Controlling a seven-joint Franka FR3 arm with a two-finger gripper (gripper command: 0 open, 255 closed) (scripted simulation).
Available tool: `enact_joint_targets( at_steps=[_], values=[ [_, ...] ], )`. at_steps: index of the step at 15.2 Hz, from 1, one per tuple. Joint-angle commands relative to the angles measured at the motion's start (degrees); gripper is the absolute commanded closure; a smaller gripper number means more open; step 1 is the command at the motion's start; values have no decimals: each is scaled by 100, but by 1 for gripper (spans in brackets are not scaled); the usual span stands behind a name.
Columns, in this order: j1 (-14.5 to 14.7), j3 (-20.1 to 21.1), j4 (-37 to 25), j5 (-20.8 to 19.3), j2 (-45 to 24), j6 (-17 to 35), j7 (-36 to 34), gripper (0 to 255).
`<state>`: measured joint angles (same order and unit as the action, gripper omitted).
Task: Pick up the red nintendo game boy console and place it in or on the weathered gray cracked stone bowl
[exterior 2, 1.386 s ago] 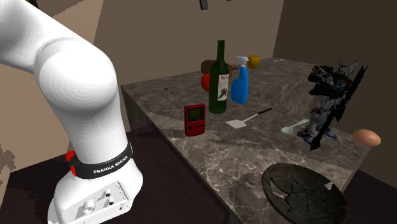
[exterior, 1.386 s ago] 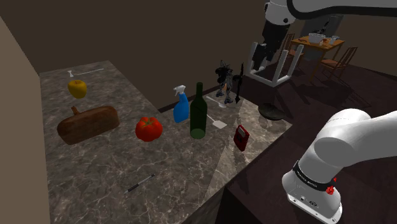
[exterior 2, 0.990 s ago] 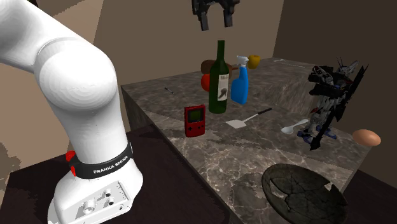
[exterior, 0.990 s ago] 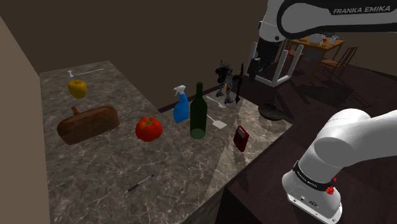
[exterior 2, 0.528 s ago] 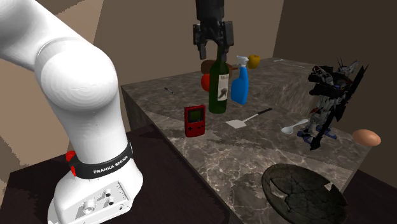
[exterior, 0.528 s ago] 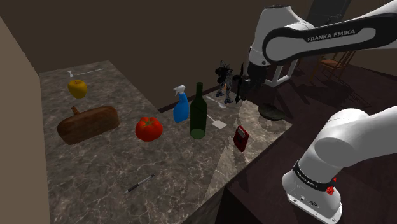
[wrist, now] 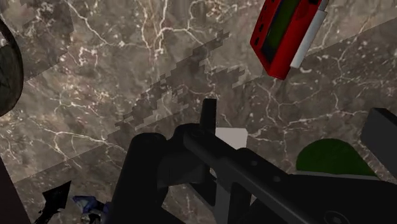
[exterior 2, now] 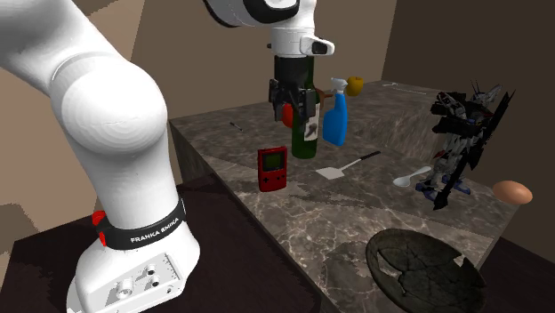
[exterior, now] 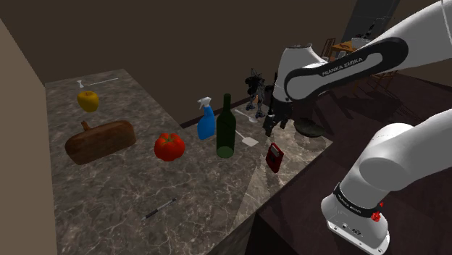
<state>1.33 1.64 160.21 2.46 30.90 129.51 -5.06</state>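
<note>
Approach phase, console not yet grasped. My end effector (exterior 2: 292,108) hung over the bench (exterior 2: 356,213) with its fingers parted and nothing between them. The red game console (exterior 2: 273,167) stood upright on its lower end near the bench edge on the stand's side. In the second exterior view it lay below the end effector and a little toward that view's left. In the wrist view it sat off to one side of the fingers, not between them.

The cracked grey stone bowl (exterior 2: 425,271) rested well apart from the console, near the far corner of the same edge, and held nothing.

By my judgement, the next move called for shifting sideways until the fingers straddled the console's thin sides. A straight descent and a closing of the fingers would follow. The green bottle (exterior 2: 306,138) stood near the console, so clearance on that side looked tight, and an upright console could tip if nudged.

Pose: my forearm sloped down from a raised elbow, and the wrist pointed the fingers almost straight at the bench.
</note>
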Motion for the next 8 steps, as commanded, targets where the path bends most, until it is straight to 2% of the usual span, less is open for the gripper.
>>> enact_joint_targets(
  at_steps=[1, 8],
  values=[
    [71, -21, 148, 155, -318, 394, -4, 0],
    [118, -12, 359, 236, -855, 1128, 22, 0]
  ],
)
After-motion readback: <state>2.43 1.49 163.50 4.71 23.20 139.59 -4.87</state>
